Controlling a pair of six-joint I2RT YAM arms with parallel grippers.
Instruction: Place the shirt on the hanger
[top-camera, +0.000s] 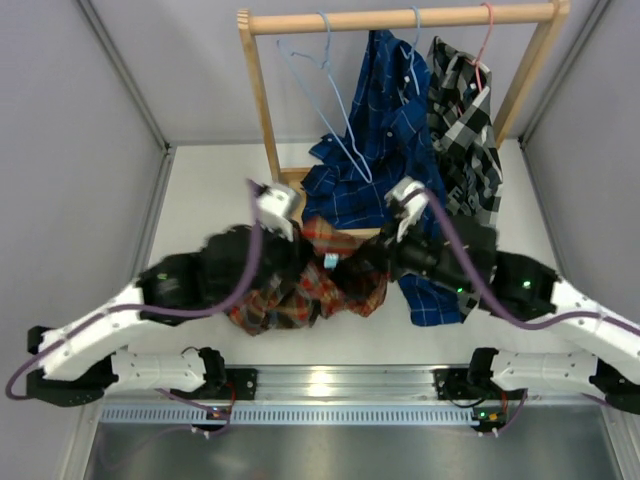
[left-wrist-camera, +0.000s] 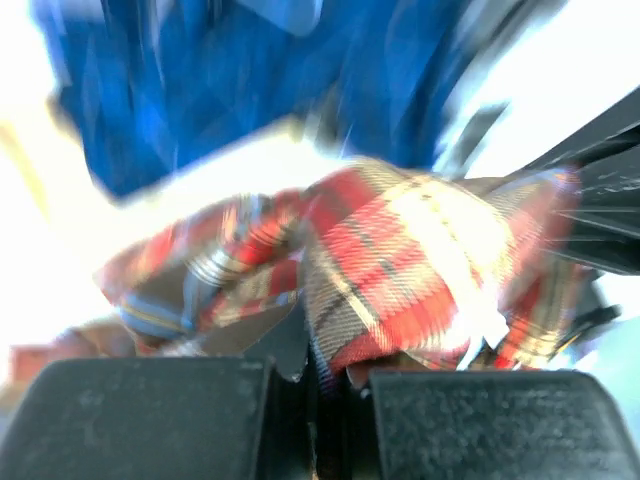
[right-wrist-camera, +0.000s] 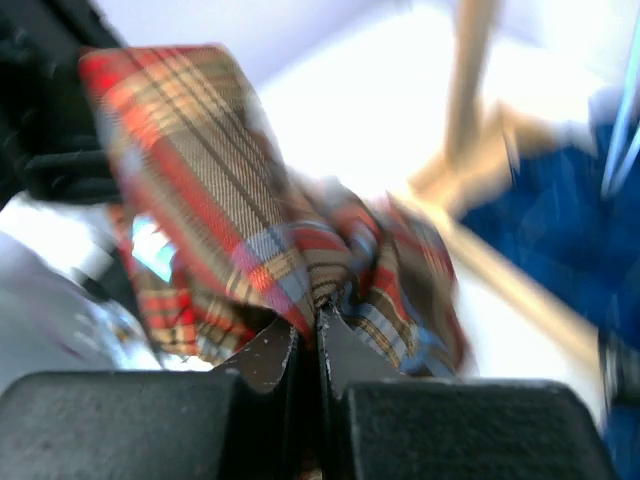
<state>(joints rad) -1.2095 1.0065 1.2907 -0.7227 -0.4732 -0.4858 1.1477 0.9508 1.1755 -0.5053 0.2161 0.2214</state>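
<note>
**Both pincers clamped on the plaid shirt**

The red-orange shirt (top-camera: 312, 282) is held bunched above the white table (top-camera: 215, 190), near the middle, between the two arms. The left gripper (left-wrist-camera: 315, 375) is pinched tight on a fold of its fabric, and the right gripper (right-wrist-camera: 318, 345) bites the cloth too, jaws together on a seam. On the far side, the light-blue hanger (top-camera: 345, 112) hangs bare from the wooden rack (top-camera: 400, 17), left of the navy shirt (top-camera: 375, 130) and the black-and-white shirt (top-camera: 460, 110).
</note>
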